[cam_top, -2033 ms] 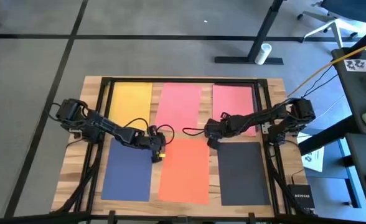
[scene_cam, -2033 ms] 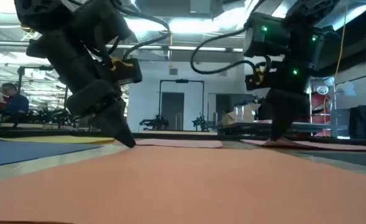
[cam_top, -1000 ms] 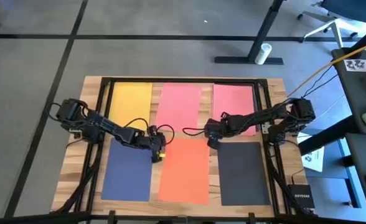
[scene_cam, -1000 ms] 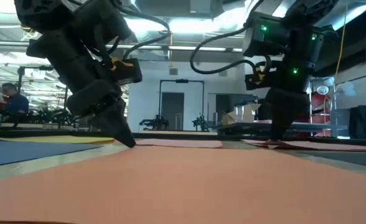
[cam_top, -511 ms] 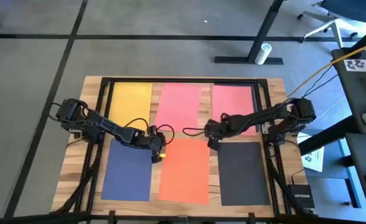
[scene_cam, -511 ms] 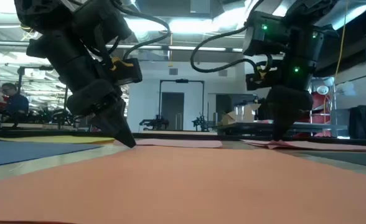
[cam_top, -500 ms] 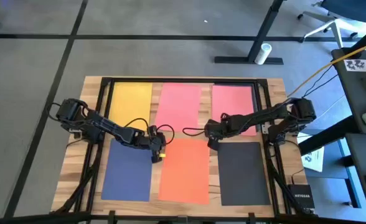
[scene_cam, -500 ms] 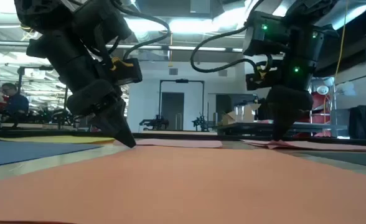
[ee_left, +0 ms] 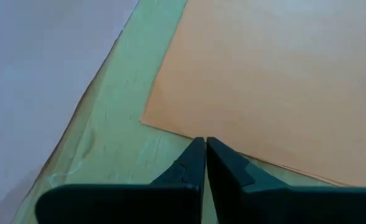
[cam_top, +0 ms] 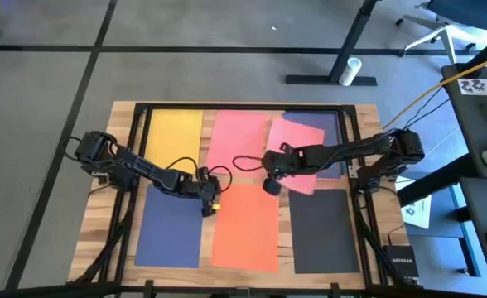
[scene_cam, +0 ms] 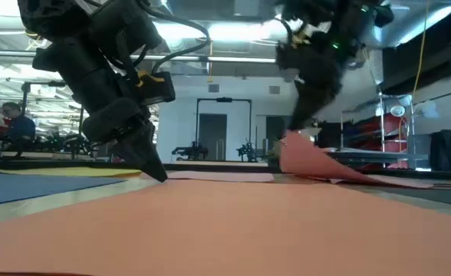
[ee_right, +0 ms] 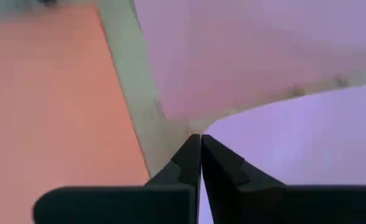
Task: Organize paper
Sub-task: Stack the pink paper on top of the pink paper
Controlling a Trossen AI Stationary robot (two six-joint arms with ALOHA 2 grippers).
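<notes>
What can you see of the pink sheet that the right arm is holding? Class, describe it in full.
The pink sheet is a thin, flexible rectangle of plain paper. It lies skewed on the far right part of the wooden table, beside the neighbouring pink sheet and partly covering a darker navy sheet. The right end effector is shut on its near corner, which is lifted and curled off the table in the low view; its far part rests flat.

A robotics lab or workshop: a wooden table [cam_top: 119, 149] stands on grey carpet tiles [cam_top: 45, 99], with an office chair [cam_top: 442, 25] at the upper right of the overhead frame. The low view shows ceiling strip lights [scene_cam: 233, 31], equipment benches [scene_cam: 41, 142] and a seated person [scene_cam: 14, 123] at far left.
</notes>
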